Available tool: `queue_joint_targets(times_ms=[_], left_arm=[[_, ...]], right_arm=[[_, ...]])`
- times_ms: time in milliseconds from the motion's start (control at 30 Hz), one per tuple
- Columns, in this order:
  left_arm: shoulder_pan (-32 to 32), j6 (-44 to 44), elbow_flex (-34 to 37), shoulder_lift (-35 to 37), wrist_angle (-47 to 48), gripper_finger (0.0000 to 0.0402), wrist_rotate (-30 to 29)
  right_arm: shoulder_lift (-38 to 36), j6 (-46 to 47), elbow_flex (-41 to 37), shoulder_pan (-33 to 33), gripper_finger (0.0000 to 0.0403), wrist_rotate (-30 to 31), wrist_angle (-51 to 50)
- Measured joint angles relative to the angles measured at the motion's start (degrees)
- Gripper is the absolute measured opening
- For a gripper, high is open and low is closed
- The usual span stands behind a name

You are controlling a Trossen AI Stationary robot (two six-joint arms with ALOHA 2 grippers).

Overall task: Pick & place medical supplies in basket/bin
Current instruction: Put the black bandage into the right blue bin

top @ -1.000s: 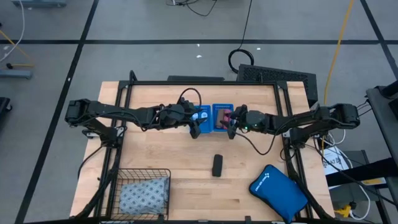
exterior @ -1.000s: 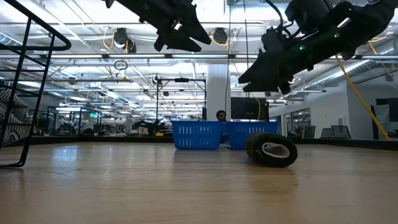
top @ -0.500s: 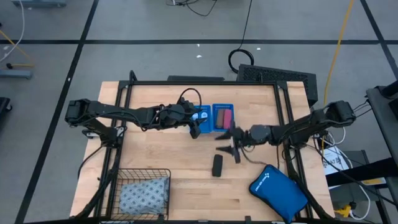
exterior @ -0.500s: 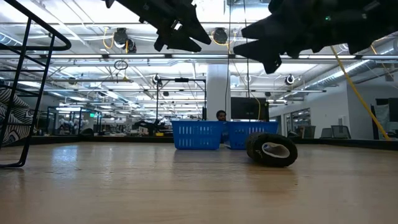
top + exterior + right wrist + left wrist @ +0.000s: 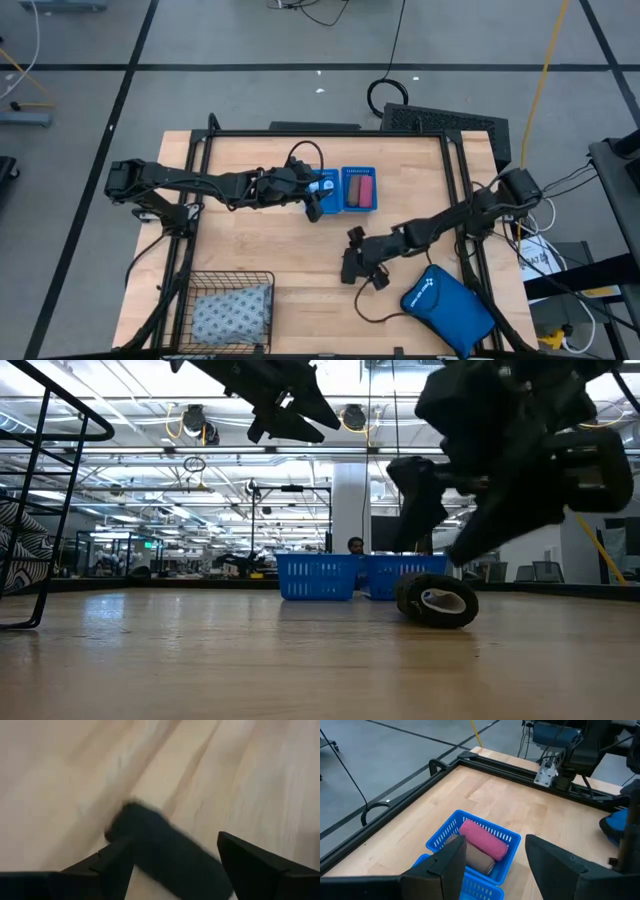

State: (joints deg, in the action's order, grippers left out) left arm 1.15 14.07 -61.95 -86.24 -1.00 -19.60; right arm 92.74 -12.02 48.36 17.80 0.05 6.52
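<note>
light: bright, even overhead | shadows: soft | right wrist view: motion-blurred

Three rolls are showing: pink (image 5: 482, 840), brown (image 5: 479, 860), black (image 5: 349, 266); two trays (image 5: 350, 206), one basket (image 5: 230, 278), one pouch (image 5: 447, 303), one soft pack (image 5: 232, 313).

The right arm reaches in from three o'clock toward table centre, its wrist bent down, the right gripper (image 5: 361, 267) low with fingers spread wide. The left arm stretches in from nine o'clock, the left gripper (image 5: 314, 201) raised, fingers parted, nothing between them.
</note>
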Motion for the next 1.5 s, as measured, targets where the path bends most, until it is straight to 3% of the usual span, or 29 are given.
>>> queue_joint_targets(times_ms=[267, 400, 600, 867, 967, 1200, 1500], left_arm=[[-0.01, 1.80, 0.00, -0.02, 0.40, 0.0214, -0.01], [0.00, 2.62, -0.02, -0.02, 0.87, 0.0214, -0.02], [0.00, 2.64, -0.02, -0.02, 0.83, 0.0214, -0.02], [0.00, 2.68, -0.02, -0.02, 0.85, 0.0214, -0.02], [0.00, 2.69, -0.02, -0.02, 0.83, 0.0214, -0.02], [0.00, 2.67, -0.02, -0.02, 0.83, 0.0214, -0.02], [0.00, 2.44, -0.02, -0.02, 0.85, 0.0214, -0.02]], right_arm=[[3.74, -10.65, 1.81, -0.45, 0.0278, -0.24, -3.98], [3.67, -9.53, 1.81, -1.18, 0.0270, -0.39, -7.31], [3.54, 2.99, 1.79, -2.11, 0.0250, 3.04, -5.90], [3.62, 29.24, 1.75, -4.57, 0.0232, 5.10, -6.85], [3.59, 32.20, 1.75, -5.09, 0.0229, 5.60, -7.37], [2.98, 29.86, 1.66, -5.11, 0.0228, 3.74, -6.05], [2.98, 2.85, 1.66, -4.38, 0.0226, 1.17, -5.29]])
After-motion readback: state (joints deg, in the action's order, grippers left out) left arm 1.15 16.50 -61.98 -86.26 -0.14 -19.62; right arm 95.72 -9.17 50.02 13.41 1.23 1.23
